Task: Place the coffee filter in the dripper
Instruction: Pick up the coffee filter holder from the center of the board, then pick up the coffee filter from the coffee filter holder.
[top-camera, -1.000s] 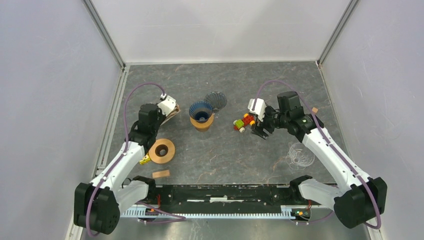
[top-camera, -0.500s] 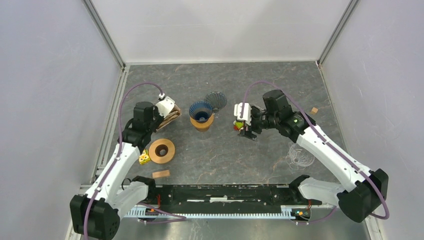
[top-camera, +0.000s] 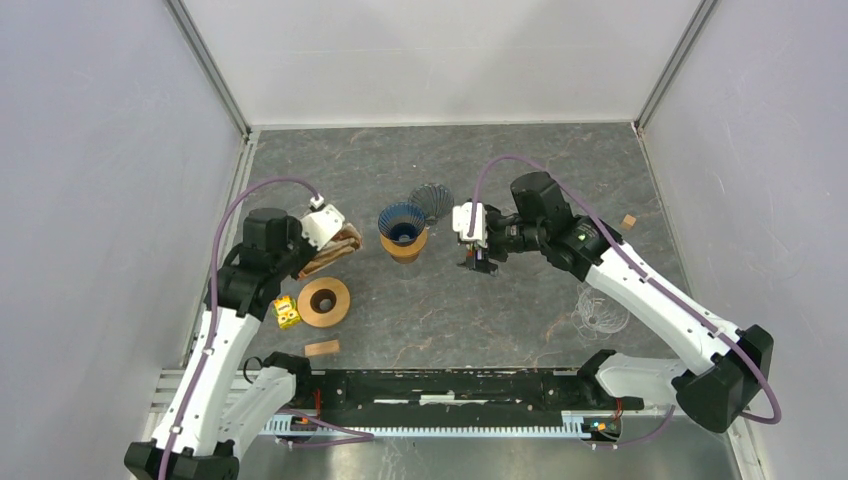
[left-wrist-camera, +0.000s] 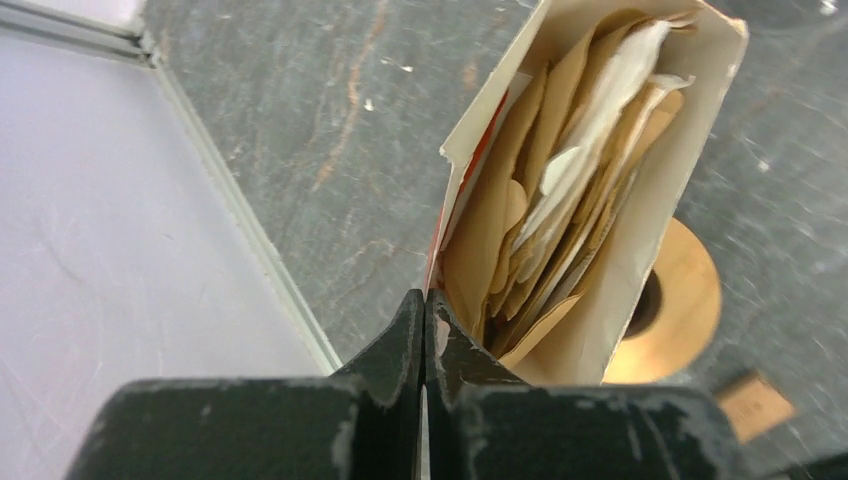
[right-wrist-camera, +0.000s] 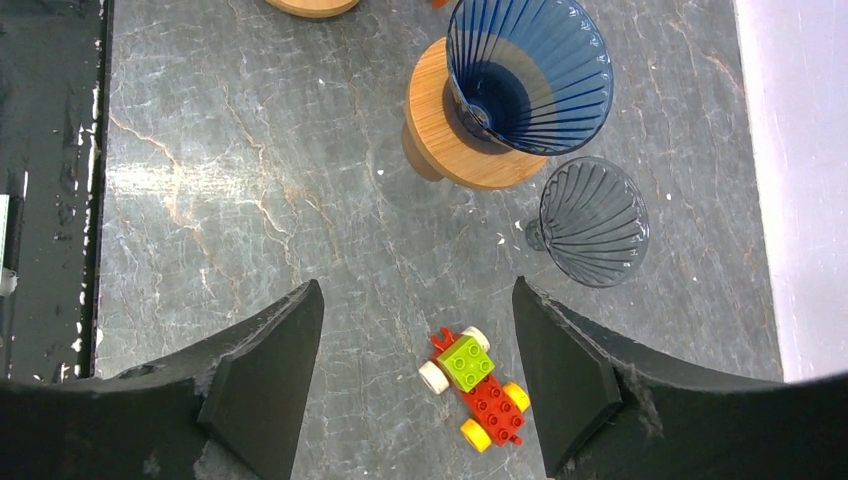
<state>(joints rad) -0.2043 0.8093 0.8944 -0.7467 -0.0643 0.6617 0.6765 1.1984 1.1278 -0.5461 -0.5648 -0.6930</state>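
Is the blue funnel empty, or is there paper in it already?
Empty. The blue dripper shows only its bare ribbed walls; the paper filters sit in their box.

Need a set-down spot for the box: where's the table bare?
Bare: near centre between ring and glass dripper; far strip along the back wall. Crowded: blue dripper, flanked by filter box, grey dripper and toy car.

counter (top-camera: 440, 310): dark grey stone-look top, pale veins | walls: plain pale grey panels, left wall (top-camera: 100, 200), right wall (top-camera: 770, 150), far wall (top-camera: 440, 60) | far corners: slanting metal strips (top-camera: 208, 70) where panels meet | left edge of counter: metal channel (top-camera: 236, 175) | light: soft, even
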